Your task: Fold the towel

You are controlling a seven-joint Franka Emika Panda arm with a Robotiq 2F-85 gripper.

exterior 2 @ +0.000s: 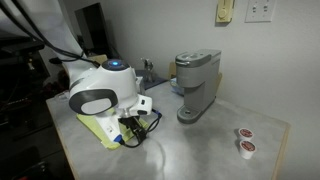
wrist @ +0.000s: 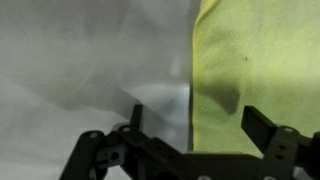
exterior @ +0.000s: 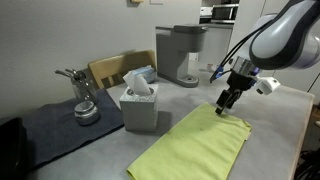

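Observation:
The lime towel (exterior: 195, 147) lies flat on the grey table, spread toward the front edge. In an exterior view only its corner (exterior 2: 100, 133) shows past the arm. My gripper (exterior: 227, 104) hangs just above the towel's far corner, fingers pointing down and spread apart, holding nothing. In the wrist view the towel (wrist: 260, 70) fills the right half and its straight edge runs between my open fingers (wrist: 195, 122); one finger is over the bare table, the other over the cloth.
A tissue box (exterior: 139, 105) stands beside the towel. A dark grey-blue mat (exterior: 60, 130) carries a metal pot (exterior: 86, 112). A coffee machine (exterior: 181, 53) stands at the back; it also shows in an exterior view (exterior 2: 195, 85), with two pods (exterior 2: 244, 140) nearby.

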